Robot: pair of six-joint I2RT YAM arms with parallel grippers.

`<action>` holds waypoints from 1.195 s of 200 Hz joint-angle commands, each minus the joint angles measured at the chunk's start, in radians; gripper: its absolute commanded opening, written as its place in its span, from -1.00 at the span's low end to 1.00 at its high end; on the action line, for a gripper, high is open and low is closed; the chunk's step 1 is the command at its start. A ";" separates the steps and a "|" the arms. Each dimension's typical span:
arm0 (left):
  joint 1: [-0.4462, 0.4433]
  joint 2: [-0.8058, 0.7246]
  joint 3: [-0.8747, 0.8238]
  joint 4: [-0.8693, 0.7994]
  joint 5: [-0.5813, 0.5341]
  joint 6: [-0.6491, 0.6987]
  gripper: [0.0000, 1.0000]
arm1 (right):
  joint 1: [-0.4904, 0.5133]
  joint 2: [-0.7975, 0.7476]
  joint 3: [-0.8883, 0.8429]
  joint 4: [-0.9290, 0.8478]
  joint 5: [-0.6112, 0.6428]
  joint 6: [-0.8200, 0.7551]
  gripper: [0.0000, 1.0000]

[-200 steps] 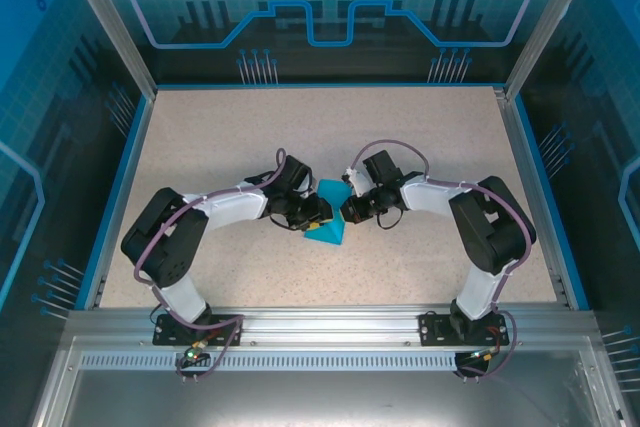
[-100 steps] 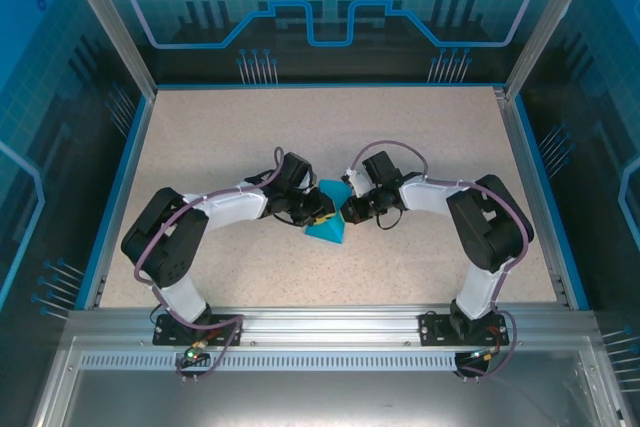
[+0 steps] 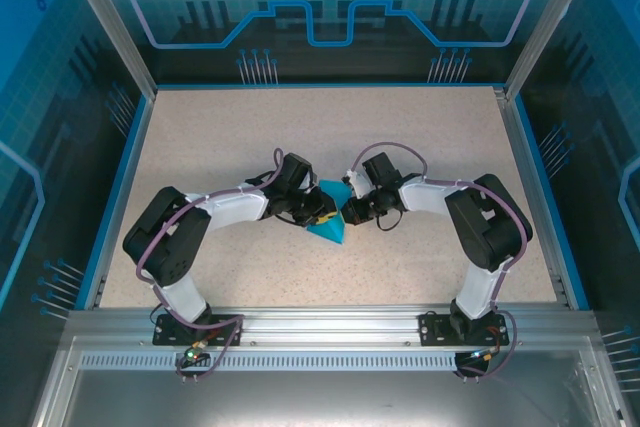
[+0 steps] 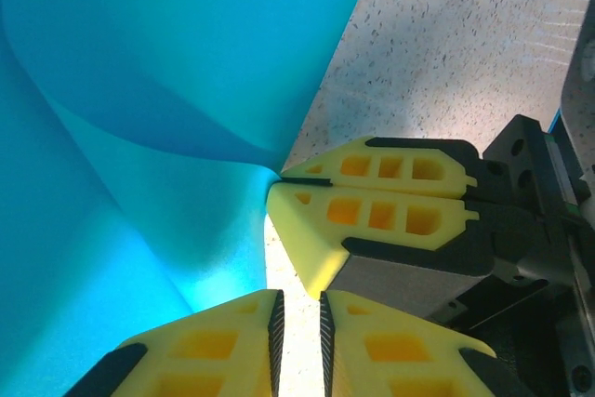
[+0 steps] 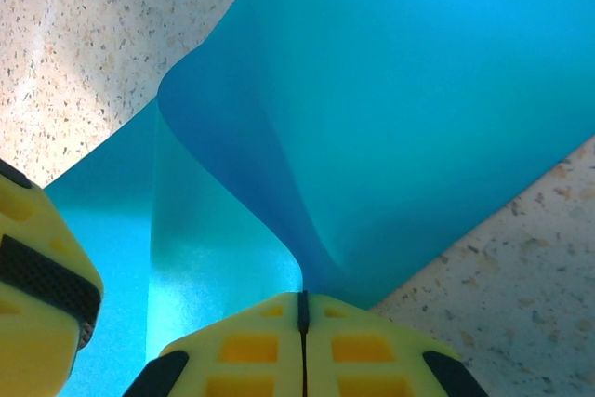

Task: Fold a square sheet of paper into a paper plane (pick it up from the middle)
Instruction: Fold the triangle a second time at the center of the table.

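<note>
My right pincer [image 5: 302, 309] is pressed together on an edge of the square sheet of paper [image 5: 400, 90], holding it curled, ready for creasing (my guess). My left pincer [image 4: 299, 313] shows a thin slit, and I cannot tell whether it grips. The paper sits between both, mid speckled table [image 3: 420, 137], inside blue-lit walls [image 3: 330, 7].

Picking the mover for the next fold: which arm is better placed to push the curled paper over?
Left, probably. The right tool is shut on the paper, so it serves as the anchor. The left tool, jaws a slit apart with nothing between them, sits beside the curl, free to push.
</note>
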 commanded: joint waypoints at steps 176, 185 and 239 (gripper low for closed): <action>-0.007 0.061 -0.049 0.141 0.037 -0.058 -0.57 | 0.013 -0.012 -0.003 0.006 0.012 0.030 -0.87; -0.007 0.067 -0.048 0.144 0.036 -0.057 -0.56 | 0.013 -0.009 -0.004 0.005 0.012 0.029 -0.87; -0.007 0.096 -0.063 0.205 0.034 -0.064 -0.56 | 0.014 0.000 0.002 0.001 0.006 0.028 -0.87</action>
